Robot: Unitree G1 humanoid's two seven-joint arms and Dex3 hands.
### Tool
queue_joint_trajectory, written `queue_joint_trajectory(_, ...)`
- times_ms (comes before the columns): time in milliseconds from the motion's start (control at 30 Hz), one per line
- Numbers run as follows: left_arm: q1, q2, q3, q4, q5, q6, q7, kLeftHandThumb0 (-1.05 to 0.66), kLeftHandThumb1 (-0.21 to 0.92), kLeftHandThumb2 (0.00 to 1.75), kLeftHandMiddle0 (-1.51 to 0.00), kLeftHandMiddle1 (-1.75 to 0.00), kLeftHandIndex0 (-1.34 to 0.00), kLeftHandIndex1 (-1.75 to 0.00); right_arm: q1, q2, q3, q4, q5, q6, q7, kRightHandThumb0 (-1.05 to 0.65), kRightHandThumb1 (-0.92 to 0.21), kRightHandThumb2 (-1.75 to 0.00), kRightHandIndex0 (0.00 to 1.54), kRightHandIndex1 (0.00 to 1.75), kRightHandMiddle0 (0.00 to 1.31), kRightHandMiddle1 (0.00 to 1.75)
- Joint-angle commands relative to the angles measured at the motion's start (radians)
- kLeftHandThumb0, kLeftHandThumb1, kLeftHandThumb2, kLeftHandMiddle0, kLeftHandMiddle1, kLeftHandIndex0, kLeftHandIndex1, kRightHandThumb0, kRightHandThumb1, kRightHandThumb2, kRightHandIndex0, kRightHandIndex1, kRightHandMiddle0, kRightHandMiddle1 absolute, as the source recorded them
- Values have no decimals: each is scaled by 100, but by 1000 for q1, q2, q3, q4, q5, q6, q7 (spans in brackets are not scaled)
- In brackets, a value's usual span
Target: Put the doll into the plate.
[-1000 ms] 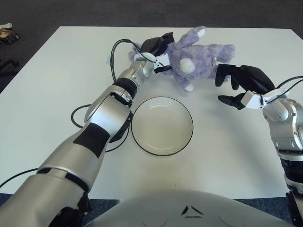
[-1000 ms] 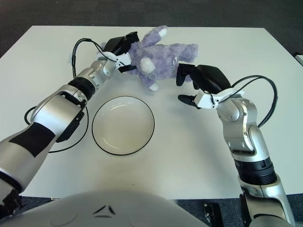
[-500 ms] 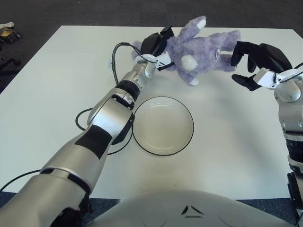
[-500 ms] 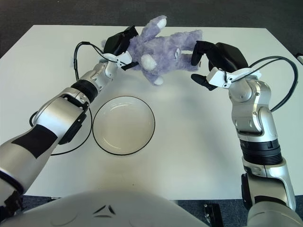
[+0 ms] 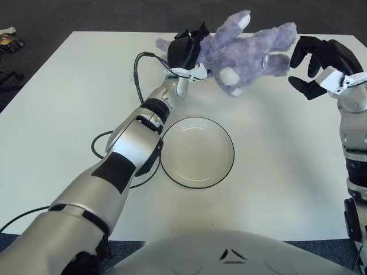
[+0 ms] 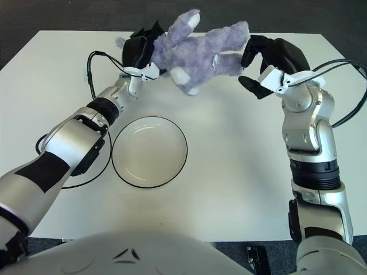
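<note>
The purple plush doll (image 5: 243, 48) hangs stretched out above the far part of the white table (image 5: 69, 103), clear of its surface. My left hand (image 5: 186, 48) is shut on the doll's head end at the left. My right hand (image 5: 312, 60) curls its black fingers just beside the doll's leg end at the right, and the doll is carried by my left hand alone. The white plate (image 5: 196, 152) with its thin black rim sits empty on the table centre, nearer to me than the doll and below it.
A black cable (image 5: 98, 143) loops on the table just left of the plate, under my left forearm. Another cable (image 5: 137, 69) arcs off the left wrist. Dark floor surrounds the table beyond its far edge.
My right hand moved up and to the right beside the doll's leg end. Both hands rose, and the doll went from lying on the table to hanging above it.
</note>
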Motion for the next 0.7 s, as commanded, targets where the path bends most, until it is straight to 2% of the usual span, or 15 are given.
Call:
queue_joint_trajectory(0,12,16,-19,-8,22,-2,50,49,25,139,-66,-175,-87,-175,-44,-12,-1,27,-4,16,-10,-1,-21,-144,58,175,56,175)
queue_joint_trajectory(100,14,19,-26,-7,28,-7,64,49,25,139,-65,-175,-87,-175,-78,-23,11,55,-19,20,-11,-1,-25,-140,55,175,53,174)
queue_joint_trajectory(167,15,20,-28,-7,29,-9,71,49,26,139,-65,-175,-87,-175,-95,-29,17,77,-26,16,-14,-1,-39,-123,46,174,44,173)
queue_joint_trajectory(333,15,22,-33,-6,38,-15,93,49,26,138,-65,-175,-89,-175,-149,-34,20,148,16,11,15,-1,-49,-109,40,172,38,171)
queue_joint_trajectory(433,15,23,-39,-6,43,-18,94,49,26,138,-65,-175,-90,-175,-176,-41,26,169,32,15,38,30,-40,-113,56,164,13,166)
queue_joint_trajectory(467,16,24,-42,-6,45,-21,94,49,26,138,-65,-175,-90,-175,-189,-48,33,171,36,23,59,33,-40,-113,58,163,10,165)
queue_joint_trajectory(533,17,25,-45,-6,47,-24,94,49,26,138,-65,-175,-90,-175,-209,-60,45,172,39,36,91,36,-51,-97,53,161,4,156)
queue_joint_trajectory(567,18,25,-46,-6,47,-25,94,49,26,138,-65,-175,-90,-175,-216,-64,49,172,39,41,102,17,-49,-95,47,159,3,152)
queue_joint_trajectory(600,18,26,-49,-6,50,-26,97,49,26,138,-65,-175,-90,-175,-226,-74,57,168,40,58,133,-13,-44,-93,37,158,2,146)
queue_joint_trajectory(633,19,26,-51,-6,52,-26,99,48,26,138,-65,-175,-89,-175,-232,-81,63,165,40,71,155,-33,-41,-92,30,155,1,137)
queue_joint_trajectory(667,19,26,-53,-6,53,-27,101,48,26,138,-65,-175,-89,-175,-236,-85,67,162,41,81,169,-41,-40,-91,28,153,1,133)
